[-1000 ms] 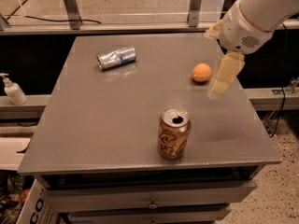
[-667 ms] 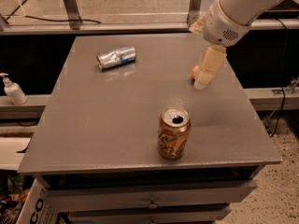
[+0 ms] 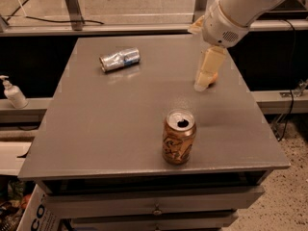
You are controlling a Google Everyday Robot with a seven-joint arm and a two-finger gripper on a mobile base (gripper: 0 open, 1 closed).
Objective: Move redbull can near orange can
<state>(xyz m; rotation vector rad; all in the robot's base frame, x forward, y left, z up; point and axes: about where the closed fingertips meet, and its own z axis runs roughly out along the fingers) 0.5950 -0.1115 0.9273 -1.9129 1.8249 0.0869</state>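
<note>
The gripper (image 3: 201, 83) hovered beyond the orange can (image 3: 178, 136), with the redbull can (image 3: 120, 59) lying farther back-left. The gripper was open.

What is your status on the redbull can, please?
Gripper low over table's right side. Redbull can on its side, back left, apart from upright orange can. Orange fruit just behind gripper.

Mostly hidden behind the gripper (image 3: 201, 83), upper right of centre above the far right part of the table (image 3: 120, 129): a round orange thing (image 3: 215, 77), only a sliver showing. Cut off by the top right corner: the arm (image 3: 240, 6). Cut off by the lower left corner: a cardboard box (image 3: 36, 213), lettering incomplete.
</note>
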